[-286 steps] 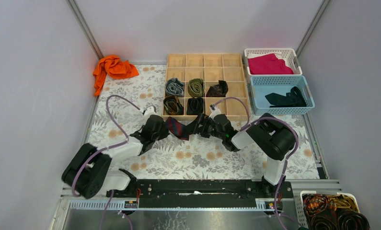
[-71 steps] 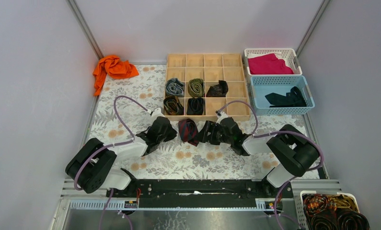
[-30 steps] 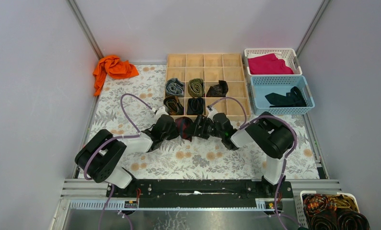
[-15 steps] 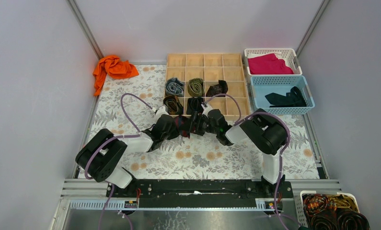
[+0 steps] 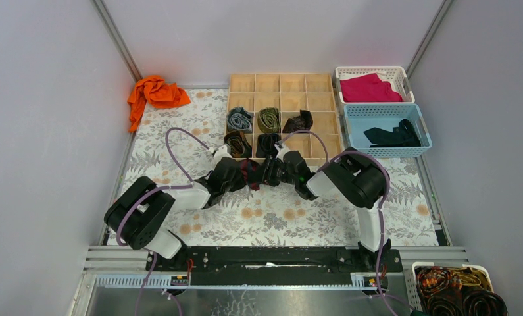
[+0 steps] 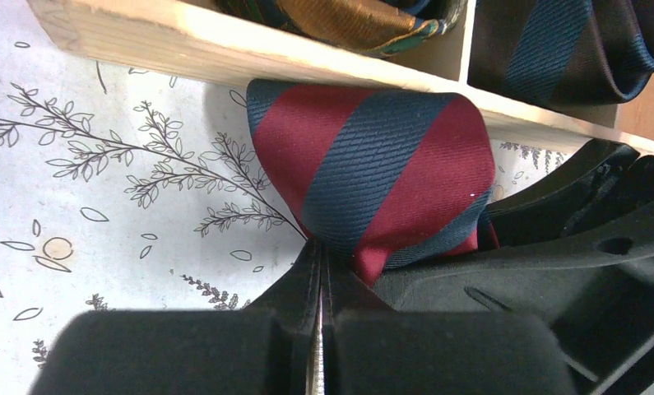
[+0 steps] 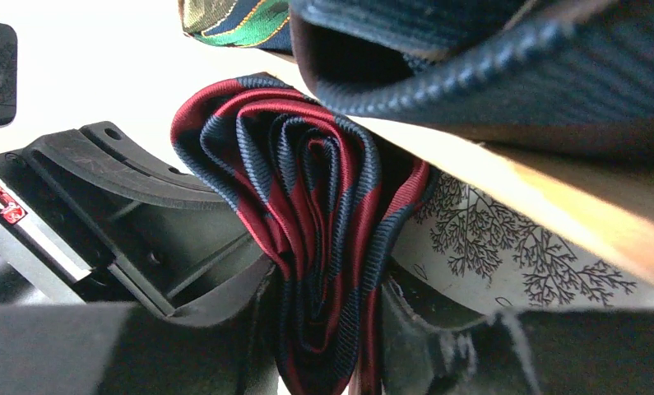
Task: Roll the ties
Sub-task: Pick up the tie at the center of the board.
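Observation:
A navy tie with red stripes (image 5: 253,172), coiled into a roll, sits on the floral mat against the front wall of the wooden organiser (image 5: 281,82). In the right wrist view the roll (image 7: 307,189) stands on edge, and my right gripper (image 7: 327,306) is shut on it from both sides. My left gripper (image 6: 319,247) is shut, and the pointed outer end of the tie (image 6: 373,164) comes down into its tips. From above, the left gripper (image 5: 244,175) and right gripper (image 5: 265,172) meet at the roll. Rolled ties fill several organiser cells: grey-blue (image 5: 240,120), olive (image 5: 268,120), black (image 5: 299,122).
A blue basket (image 5: 387,108) at the right holds a black tie (image 5: 393,136). Behind it a white basket (image 5: 370,69) holds magenta cloth (image 5: 370,89). Orange cloth (image 5: 154,93) lies at the back left. A basket (image 5: 456,289) of more ties stands off the table at front right.
My right gripper has closed in on the roll from a wide opening. Both grippers have shifted slightly toward each other.

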Action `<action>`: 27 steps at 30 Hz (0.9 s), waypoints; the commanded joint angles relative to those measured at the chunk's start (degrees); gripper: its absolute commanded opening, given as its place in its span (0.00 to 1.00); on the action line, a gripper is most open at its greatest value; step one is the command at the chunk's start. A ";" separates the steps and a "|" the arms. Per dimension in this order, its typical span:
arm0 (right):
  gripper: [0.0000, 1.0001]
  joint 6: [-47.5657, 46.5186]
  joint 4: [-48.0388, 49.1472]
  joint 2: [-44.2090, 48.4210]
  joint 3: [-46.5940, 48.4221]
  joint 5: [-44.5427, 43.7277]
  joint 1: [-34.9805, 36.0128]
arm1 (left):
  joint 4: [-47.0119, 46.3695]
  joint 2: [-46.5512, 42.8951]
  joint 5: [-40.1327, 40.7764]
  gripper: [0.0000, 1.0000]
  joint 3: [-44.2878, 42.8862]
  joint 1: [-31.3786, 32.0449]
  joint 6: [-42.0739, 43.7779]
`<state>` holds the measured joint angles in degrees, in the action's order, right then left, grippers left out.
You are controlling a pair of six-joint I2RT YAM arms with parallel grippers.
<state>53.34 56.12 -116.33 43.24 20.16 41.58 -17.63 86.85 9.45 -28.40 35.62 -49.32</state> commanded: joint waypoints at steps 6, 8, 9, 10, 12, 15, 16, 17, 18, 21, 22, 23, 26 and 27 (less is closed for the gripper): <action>0.06 -6.56 -7.45 -0.81 0.68 -4.94 1.08 | 1.92 -0.82 -0.73 0.00 1.85 0.24 1.94; 0.00 -7.22 -7.89 0.88 0.20 -5.59 1.43 | 2.91 -2.56 -1.14 0.00 2.14 0.22 2.10; 0.00 -7.81 -8.40 1.92 -0.09 -6.07 1.60 | 3.82 -3.52 -1.12 0.00 2.27 0.24 2.20; 0.00 -8.44 -8.80 2.96 -0.35 -6.40 1.86 | 4.54 -4.92 -1.04 0.00 2.48 0.22 2.40; 0.00 -9.84 -10.14 5.28 -0.71 -7.48 2.31 | 6.32 -7.15 -0.67 0.00 2.67 0.24 2.78; 0.00 -12.54 -14.68 8.82 0.00 -9.43 3.06 | 10.11 -10.04 0.48 0.00 2.60 0.24 3.09; 0.00 -13.77 -16.18 9.95 0.08 -10.31 3.48 | 11.73 -10.89 1.24 0.00 2.38 0.24 3.01; 0.00 -14.84 -18.10 11.23 0.22 -11.81 3.90 | 12.78 -11.62 1.54 0.00 2.37 0.24 3.00; 0.00 -16.16 -20.08 12.27 0.52 -13.02 4.20 | 13.55 -12.57 1.78 0.00 2.49 0.24 2.88; 0.00 -19.46 -22.92 16.16 -0.07 -16.30 5.17 | 14.12 -14.94 2.27 0.00 3.80 0.24 2.32; 0.00 -20.33 -24.11 17.66 -0.20 -17.18 5.68 | 14.44 -15.75 2.38 0.00 4.06 0.24 2.07; 0.00 -21.11 -25.31 19.14 -0.40 -18.20 5.92 | 14.52 -16.12 2.36 0.00 4.24 0.24 1.96; 0.00 -23.20 -29.24 24.86 -1.27 -22.47 7.60 | 15.04 -17.72 2.47 0.00 4.49 0.24 1.86; 0.00 -23.60 -30.93 27.32 -1.64 -23.82 7.78 | 15.24 -18.16 2.50 0.00 4.45 0.24 1.86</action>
<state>34.87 31.18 -98.21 42.46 4.27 47.40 -4.62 70.61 10.55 -24.86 35.64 -47.81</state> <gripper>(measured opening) 0.395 0.006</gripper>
